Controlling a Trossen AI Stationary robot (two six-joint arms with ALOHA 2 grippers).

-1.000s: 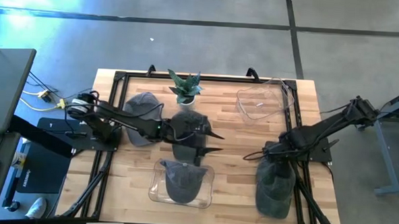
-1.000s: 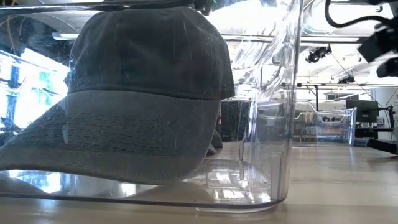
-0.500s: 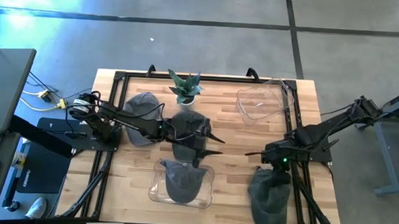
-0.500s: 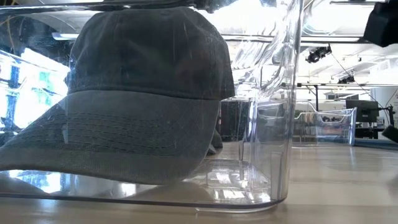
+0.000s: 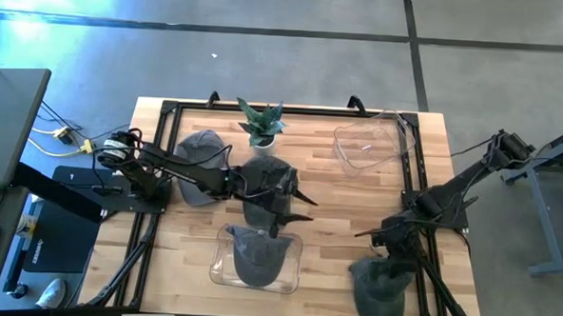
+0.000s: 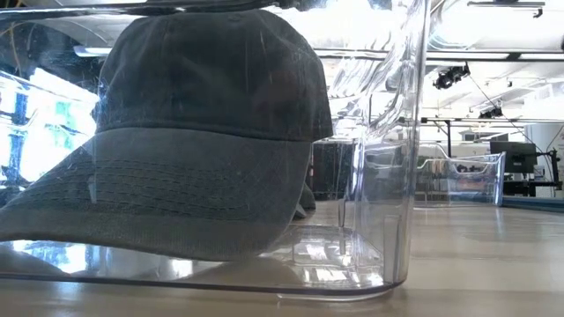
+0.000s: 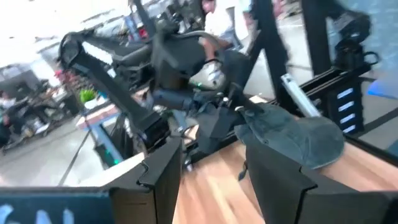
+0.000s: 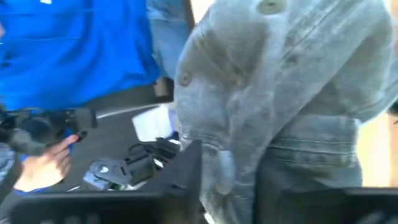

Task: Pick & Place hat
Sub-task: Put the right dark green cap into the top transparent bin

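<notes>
Fingers of the right gripper (image 5: pixel 384 246) pinch the grey hat (image 5: pixel 382 286) at the counter's (image 5: pixel 332 194) near right corner. Hat's long axis runs near-far. Left gripper (image 5: pixel 297 204) mid-counter, fingers partly open.

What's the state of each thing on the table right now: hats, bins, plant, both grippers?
Front bin: upright, hat inside.
Back bin: holds nothing.
Hat by plant: on the table, under the left gripper.
Hat at left: on the table, partly under the left arm.
Hat at right edge: gripped by the right gripper.
Plant: upright.
Left gripper: open, holds nothing.
Right gripper: shut on hat.
</notes>
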